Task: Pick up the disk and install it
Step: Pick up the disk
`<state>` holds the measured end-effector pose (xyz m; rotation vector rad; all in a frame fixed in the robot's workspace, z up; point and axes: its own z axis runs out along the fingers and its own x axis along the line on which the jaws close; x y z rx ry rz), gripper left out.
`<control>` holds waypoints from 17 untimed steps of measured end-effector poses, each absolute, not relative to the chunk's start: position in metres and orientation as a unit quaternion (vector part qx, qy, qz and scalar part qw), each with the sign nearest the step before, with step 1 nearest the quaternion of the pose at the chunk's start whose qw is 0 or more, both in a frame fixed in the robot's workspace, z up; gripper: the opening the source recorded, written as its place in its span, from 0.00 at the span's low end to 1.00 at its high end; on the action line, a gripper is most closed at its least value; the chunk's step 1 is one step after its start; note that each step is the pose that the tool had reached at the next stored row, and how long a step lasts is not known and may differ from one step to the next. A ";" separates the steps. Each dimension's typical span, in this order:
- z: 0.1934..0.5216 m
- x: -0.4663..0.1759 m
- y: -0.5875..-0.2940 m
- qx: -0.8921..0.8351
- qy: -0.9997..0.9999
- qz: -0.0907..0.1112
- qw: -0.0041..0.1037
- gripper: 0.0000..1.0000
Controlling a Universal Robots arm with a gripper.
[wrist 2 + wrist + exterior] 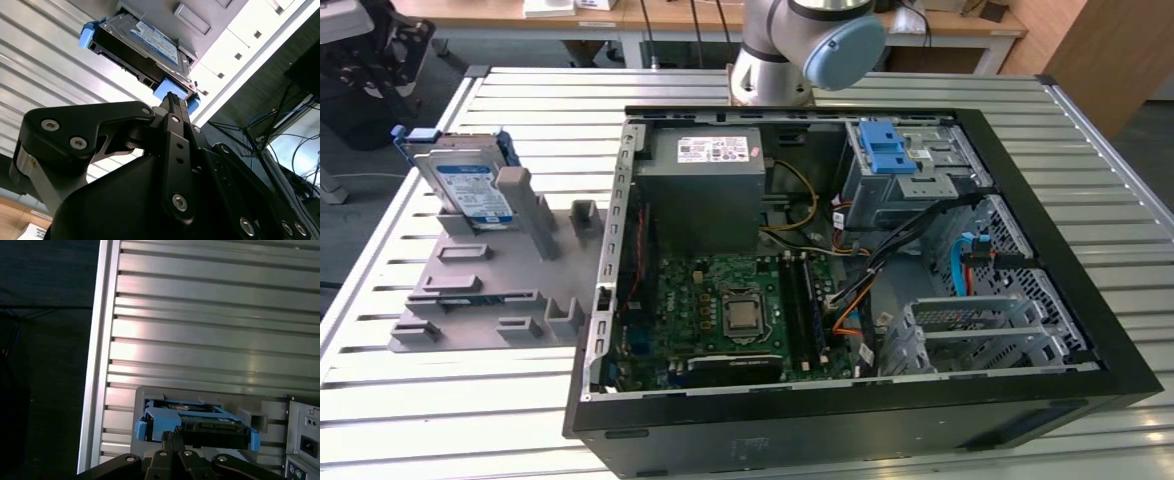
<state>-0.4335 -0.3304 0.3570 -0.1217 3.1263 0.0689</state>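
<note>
The disk [467, 185], silver with a white-and-blue label and a blue carrier frame, stands on edge in a grey fixture [480, 300] at the exterior view's left, outside the computer case. In both wrist views the disk [150, 42] [200, 427] lies just beyond my fingertips. My gripper [172, 98] [172, 434] is shut, its two black fingers pressed together with nothing between them. It hangs a short way off the disk's blue frame, apart from it.
The open black computer case [1067, 240] lies on the slatted metal table [480, 400]. Inside are a grey power-supply box [707, 165], a motherboard [734, 315], a silver cage with a blue latch [897, 160] and a second metal cage [974, 330]. The arm's base [787, 50] stands behind the case.
</note>
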 end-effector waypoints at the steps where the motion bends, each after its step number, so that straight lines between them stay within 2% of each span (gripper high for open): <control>1: 0.357 -0.434 -0.330 -0.042 0.999 0.022 0.006 0.11; 17: 0.357 -0.434 -0.330 -0.090 0.996 0.022 0.005 0.11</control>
